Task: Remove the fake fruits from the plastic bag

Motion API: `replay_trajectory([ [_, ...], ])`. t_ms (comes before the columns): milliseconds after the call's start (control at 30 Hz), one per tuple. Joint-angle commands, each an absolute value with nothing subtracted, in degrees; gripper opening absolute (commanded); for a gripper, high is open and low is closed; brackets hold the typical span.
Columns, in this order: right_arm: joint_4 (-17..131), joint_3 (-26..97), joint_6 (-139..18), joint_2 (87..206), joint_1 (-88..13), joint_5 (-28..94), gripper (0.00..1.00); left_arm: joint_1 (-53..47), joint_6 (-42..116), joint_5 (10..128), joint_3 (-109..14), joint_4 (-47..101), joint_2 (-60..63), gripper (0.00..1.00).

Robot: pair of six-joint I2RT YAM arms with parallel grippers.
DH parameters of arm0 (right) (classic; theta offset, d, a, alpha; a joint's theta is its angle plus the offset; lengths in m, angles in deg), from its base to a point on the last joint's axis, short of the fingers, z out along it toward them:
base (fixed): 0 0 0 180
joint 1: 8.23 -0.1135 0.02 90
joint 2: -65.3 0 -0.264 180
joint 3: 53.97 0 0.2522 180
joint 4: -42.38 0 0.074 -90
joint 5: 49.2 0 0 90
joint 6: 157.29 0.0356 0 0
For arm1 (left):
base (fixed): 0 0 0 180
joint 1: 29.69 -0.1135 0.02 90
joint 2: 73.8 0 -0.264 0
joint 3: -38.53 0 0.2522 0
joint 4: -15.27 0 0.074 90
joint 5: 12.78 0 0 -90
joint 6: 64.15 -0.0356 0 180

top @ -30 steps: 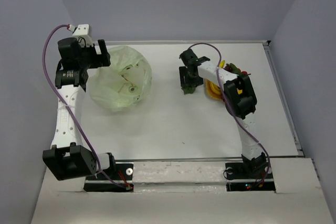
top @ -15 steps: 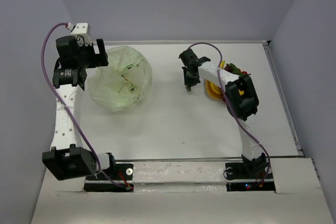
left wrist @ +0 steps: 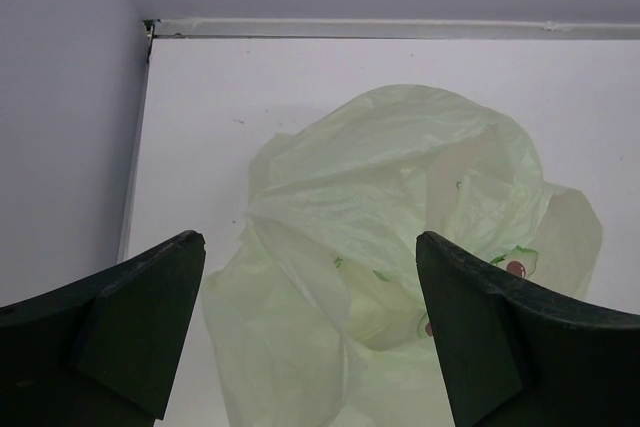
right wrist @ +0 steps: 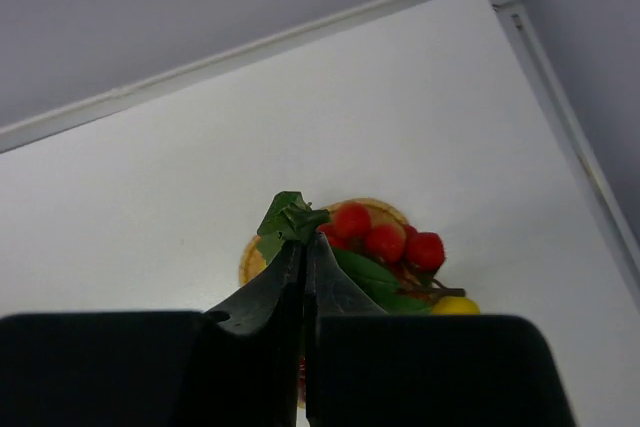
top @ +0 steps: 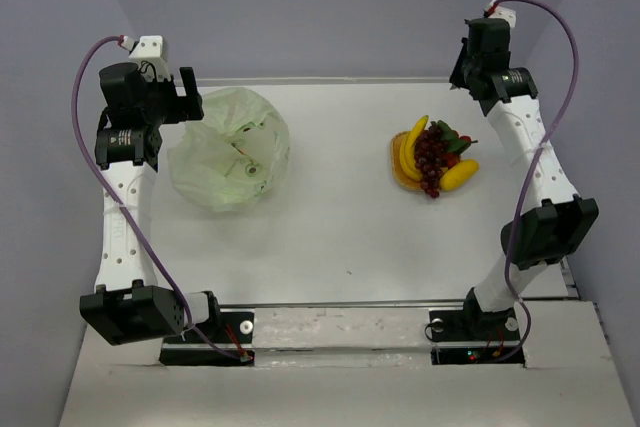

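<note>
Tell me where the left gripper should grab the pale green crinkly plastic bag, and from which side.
Pinch the raised ridge of folds across the middle of the pale green plastic bag, coming straight down from above. The film stands up there, so it can probably be pinched; its edges lie flat on the white table. The left gripper hangs open over it.

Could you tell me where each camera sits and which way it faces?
Top external: above and behind the bases, looking down on the table; left arm and right arm show.
Left wrist: on the left arm, looking down between open left fingers at the plastic bag.
Right wrist: on the right arm, looking down past shut right fingers at the fake fruits.
Shared: top view sees the plastic bag with left wrist, the fake fruits with right.
</note>
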State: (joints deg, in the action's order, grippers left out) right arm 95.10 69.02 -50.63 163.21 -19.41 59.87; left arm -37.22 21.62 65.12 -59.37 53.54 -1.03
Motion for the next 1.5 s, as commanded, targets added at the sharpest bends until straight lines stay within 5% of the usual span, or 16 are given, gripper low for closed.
replay_trajectory([
  [0, 98.2, 64.6, -52.4, 166.3, -18.7, 60.9, 0.01, -37.3, 21.4, 64.2, -60.1, 53.3, -2.8, 0.99],
  [33, 98.2, 64.1, -51.6, 166.4, -18.1, 60.5, 0.04, -37.3, 21.2, 64.3, -60.3, 53.3, -2.8, 0.99],
  [100, 98.2, 63.9, -50.9, 166.9, -18.1, 59.9, 0.42, -37.3, 21.1, 64.3, -60.5, 53.5, -2.8, 0.99],
  [167, 98.3, 64.0, -50.7, 167.3, -18.1, 60.8, 0.64, -37.3, 20.8, 64.4, -60.8, 53.7, -2.9, 0.99],
  [300, 98.6, 64.8, -50.7, 166.7, -17.6, 61.6, 0.85, -37.3, 20.4, 64.5, -60.5, 53.9, -3.1, 0.99],
  [600, 100.3, 65.7, -51.4, 162.3, -17.6, 63.1, 0.88, -37.3, 19.9, 64.2, -60.7, 54.4, -3.6, 0.99],
  [800, 100.5, 62.2, -49.2, 155.0, -17.6, 66.3, 0.99, -37.3, 18.8, 65.7, -61.3, 55.5, -4.0, 0.99],
  [1467, 94.6, 18.2, -25.1, 129.7, -13.0, 84.9, 1.0, -40.1, 11.2, 93.1, -50.1, 57.6, -13.8, 0.99],
])
